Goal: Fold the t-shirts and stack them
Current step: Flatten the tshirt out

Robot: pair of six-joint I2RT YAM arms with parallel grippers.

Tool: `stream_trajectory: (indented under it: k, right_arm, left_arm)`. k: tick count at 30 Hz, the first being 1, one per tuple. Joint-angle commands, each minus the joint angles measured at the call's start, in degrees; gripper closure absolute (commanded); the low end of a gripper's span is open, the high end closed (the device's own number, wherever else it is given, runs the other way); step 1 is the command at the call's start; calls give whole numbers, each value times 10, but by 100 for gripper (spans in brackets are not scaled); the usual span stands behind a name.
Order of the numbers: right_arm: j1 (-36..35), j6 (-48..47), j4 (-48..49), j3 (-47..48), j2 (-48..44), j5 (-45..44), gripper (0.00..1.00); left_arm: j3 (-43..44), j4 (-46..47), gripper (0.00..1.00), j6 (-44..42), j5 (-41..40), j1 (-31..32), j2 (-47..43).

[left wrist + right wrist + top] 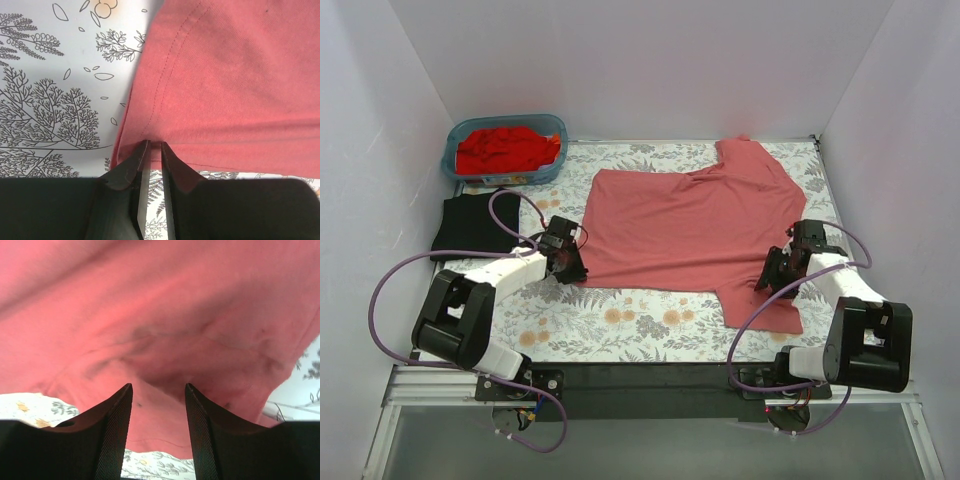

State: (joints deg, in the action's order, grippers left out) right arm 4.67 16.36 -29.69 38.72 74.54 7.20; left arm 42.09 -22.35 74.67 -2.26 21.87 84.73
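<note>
The pink shirt [690,225] lies spread on the floral surface [620,315], its long axis running 9 to 3 o'clock. The left gripper [566,262] appears slightly open at the hem corner [145,136]; the right gripper [776,278], jaws apart, hovers over the 5 o'clock sleeve [760,312].

The dusty salmon-pink t-shirt [690,225] lies spread flat and sideways on the floral table cover [620,315]. Its hem is to the left, one short sleeve points to the far edge and the other to the near right corner. The cloth is mostly smooth, and the near hem corner is under the left gripper [154,145]. The black t-shirt [470,225] lies folded at the left edge. The bright red t-shirts [505,150] lie crumpled together in a blue bin [448,162] at the far left.
</note>
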Motion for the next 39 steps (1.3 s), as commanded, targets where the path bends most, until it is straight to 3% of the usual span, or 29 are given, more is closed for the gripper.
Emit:
stream_trajectory:
  k: [1, 8, 15, 17, 26, 34, 39]
  right_arm:
    - [24, 1, -67, -17, 0, -28, 47]
    - [54, -19, -114, 21, -58, -56, 43]
    - [-11, -27, -75, 112, -5, -57, 44]
    - [-12, -24, -45, 126, 21, -53, 44]
    - [-13, -15, 29, 143, 132, -46, 44]
    - [-14, -26, 53, 153, 186, -42, 44]
    - [-22, -26, 80, 203, 266, -35, 44]
  left_arm:
    - [-11, -59, 86, 3, -10, -9, 4]
    - [-8, -107, 84, 17, 8, -10, -65]
    - [53, -118, 63, 21, 22, -11, -83]
    - [70, -104, 62, 13, 22, -11, -63]
    - [163, -57, 66, -21, 18, -10, 97]
    - [138, -47, 75, -1, 14, -13, 154]
    - [138, -33, 77, 24, 47, -56, 191]
